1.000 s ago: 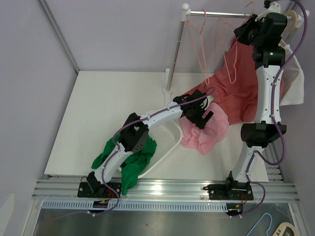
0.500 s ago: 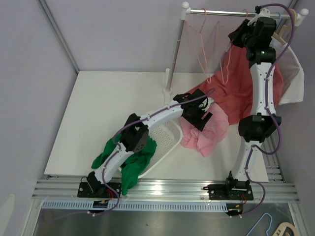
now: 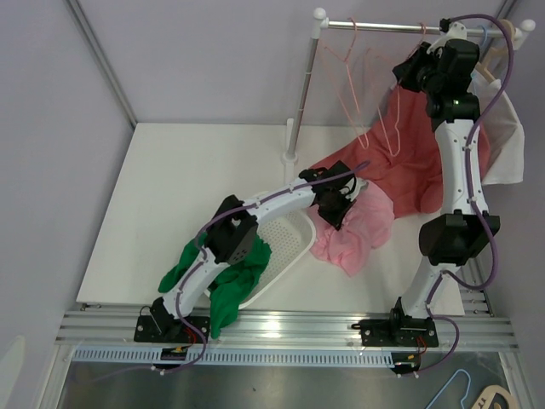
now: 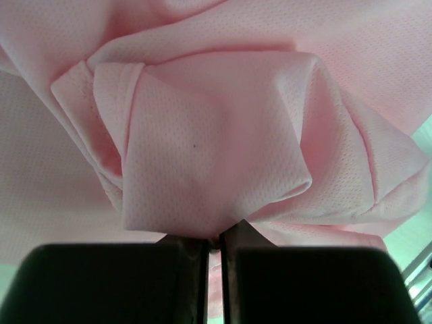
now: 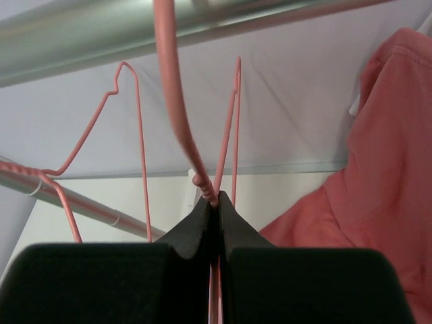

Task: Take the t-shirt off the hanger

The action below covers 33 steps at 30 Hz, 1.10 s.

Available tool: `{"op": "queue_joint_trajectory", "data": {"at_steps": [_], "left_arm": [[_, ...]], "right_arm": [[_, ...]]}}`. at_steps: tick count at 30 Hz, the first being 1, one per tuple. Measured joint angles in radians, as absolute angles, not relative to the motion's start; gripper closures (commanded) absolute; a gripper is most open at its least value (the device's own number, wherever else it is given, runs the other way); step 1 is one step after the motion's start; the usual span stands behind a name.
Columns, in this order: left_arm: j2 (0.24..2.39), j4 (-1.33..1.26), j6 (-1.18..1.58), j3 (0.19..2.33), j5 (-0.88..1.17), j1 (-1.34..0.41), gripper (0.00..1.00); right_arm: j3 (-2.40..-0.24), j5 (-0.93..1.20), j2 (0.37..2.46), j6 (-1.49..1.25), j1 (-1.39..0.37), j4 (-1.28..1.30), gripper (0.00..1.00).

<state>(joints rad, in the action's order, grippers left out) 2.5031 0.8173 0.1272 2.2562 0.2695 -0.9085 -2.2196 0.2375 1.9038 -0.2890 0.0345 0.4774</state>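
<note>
A light pink t-shirt [image 3: 362, 232] lies crumpled on the table, right of the basket. My left gripper [image 3: 335, 209] presses down on its left side. In the left wrist view that gripper [image 4: 214, 237] is shut on a fold of the t-shirt [image 4: 216, 148]. High at the back right, my right gripper [image 3: 409, 72] is shut on the neck of a bare pink wire hanger [image 3: 393, 128], just below the rail [image 3: 400, 26]. In the right wrist view the hanger's hook [image 5: 177, 108] curves up from the right gripper [image 5: 217, 199] to the rail [image 5: 101, 27].
A red shirt [image 3: 409, 166] hangs from the rail and drapes onto the table behind the t-shirt. Another bare pink hanger [image 3: 349, 77] hangs further left. A white garment [image 3: 508, 136] hangs at the far right. A white basket [image 3: 285, 247] with a green garment [image 3: 230, 290] sits front left.
My left gripper has shut on the pink t-shirt and bunched it. My right arm has carried the bare hanger left and down.
</note>
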Motion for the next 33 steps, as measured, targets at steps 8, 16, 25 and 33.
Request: {"op": "queue_joint_trajectory", "data": {"at_steps": [8,16,25,33], "left_arm": [[2.188,0.796,0.141,2.068,0.222,-0.908,0.99],[1.784,0.807,0.142,2.084,0.140,-0.908,0.99],[1.613,0.917,0.139,2.157,0.024,-0.879,0.99],[1.386,0.971,0.117,2.189,-0.095,-0.763,0.99]], "right_arm": [[-2.178,0.253,1.824,-0.274,0.041,0.532,0.46],[-2.178,0.271,1.765,-0.278,0.068,0.564,0.13],[-2.177,0.274,1.726,-0.288,0.081,0.565,0.01],[-2.180,0.184,1.698,-0.280,0.142,0.631,0.01]]}}
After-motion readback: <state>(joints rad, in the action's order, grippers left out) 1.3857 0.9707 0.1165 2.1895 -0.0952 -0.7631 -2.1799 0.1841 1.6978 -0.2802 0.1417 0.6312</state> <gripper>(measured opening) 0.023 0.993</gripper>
